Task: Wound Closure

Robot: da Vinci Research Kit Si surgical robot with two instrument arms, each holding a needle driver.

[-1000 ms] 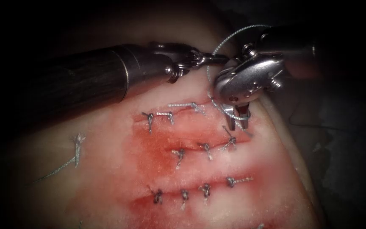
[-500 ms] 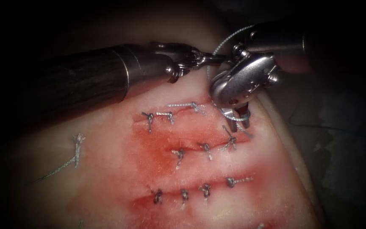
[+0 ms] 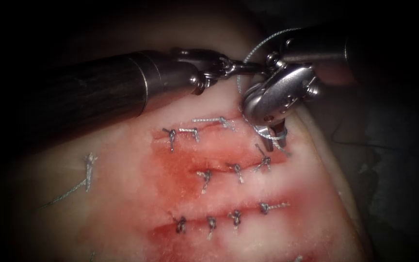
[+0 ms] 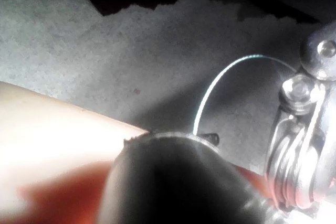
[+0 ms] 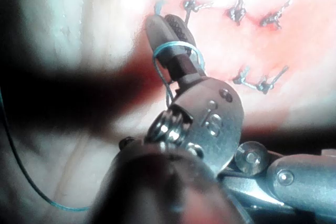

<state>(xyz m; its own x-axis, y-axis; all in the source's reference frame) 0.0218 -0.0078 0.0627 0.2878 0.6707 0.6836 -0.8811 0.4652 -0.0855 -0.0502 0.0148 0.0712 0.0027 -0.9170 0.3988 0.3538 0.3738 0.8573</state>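
Both tools are polished metal: the right tool [image 3: 273,137] has a smooth, glossy wrist, the left tool [image 3: 248,67] a darker, matt shaft (faintly streaked). The thread [image 5: 176,48] is thin and slightly shiny. The tissue [image 3: 136,160] looks moist, soft and glistening, with wet red fluid [image 3: 180,170].

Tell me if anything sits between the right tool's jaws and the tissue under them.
Yes: thread is looped around the right tool, just behind its slightly parted jaws. The tips point down at the tissue at the top cut's right end; whether they touch it is unclear. The left tool holds the thread above.
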